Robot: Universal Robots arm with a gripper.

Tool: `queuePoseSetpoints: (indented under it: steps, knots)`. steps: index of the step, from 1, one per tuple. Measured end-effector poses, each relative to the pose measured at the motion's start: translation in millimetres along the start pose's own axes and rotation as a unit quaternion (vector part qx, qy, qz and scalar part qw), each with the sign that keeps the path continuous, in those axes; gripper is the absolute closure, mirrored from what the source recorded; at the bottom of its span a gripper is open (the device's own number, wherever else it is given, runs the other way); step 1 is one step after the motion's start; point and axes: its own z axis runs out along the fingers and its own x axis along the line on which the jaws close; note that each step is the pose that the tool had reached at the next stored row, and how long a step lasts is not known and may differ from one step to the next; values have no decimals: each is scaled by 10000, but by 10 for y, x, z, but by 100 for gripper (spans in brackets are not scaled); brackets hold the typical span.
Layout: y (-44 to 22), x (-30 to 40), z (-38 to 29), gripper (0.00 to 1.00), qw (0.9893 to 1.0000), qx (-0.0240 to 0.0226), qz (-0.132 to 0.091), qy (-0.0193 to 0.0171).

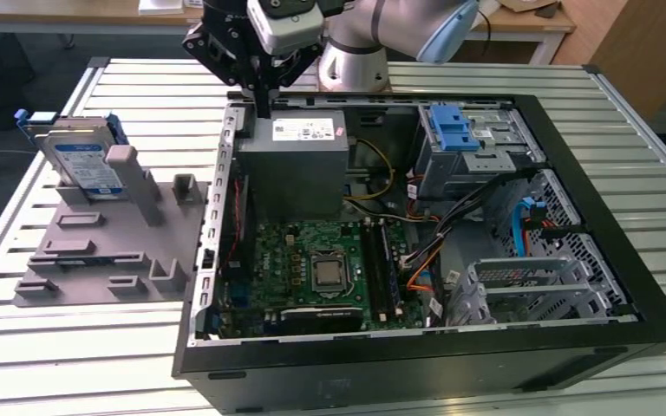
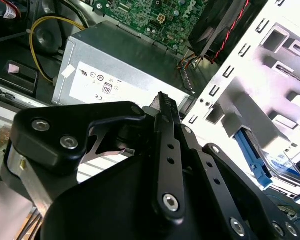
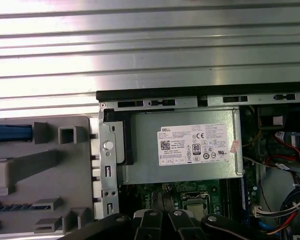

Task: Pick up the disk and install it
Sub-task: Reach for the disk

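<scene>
The disk (image 1: pixel 84 163), silver with a white-and-blue label and a blue carrier frame, stands upright in a grey fixture (image 1: pixel 101 251) at the exterior view's left, outside the computer case. Its blue frame edge also shows in the second wrist view (image 2: pixel 253 156). My gripper (image 1: pixel 264 106) hangs over the case's back corner, just above the grey power supply box (image 1: pixel 292 165), well apart from the disk. The fingers are shut with nothing between them, as both wrist views show (image 2: pixel 162 98) (image 3: pixel 162 216).
The open black case (image 1: pixel 610 329) holds a green motherboard (image 1: pixel 316 269), a drive cage with a blue latch (image 1: pixel 454 130), a metal bay (image 1: pixel 530 282) and loose cables. It lies on a slatted metal table (image 1: pixel 67 364). The fixture has one tall upright post and several low holders.
</scene>
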Motion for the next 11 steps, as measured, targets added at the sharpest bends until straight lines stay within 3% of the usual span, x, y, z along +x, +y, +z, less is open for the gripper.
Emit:
queuePoseSetpoints:
  steps: [11]
  knots:
    - [-4,40,1,89,10000,0,0,0]
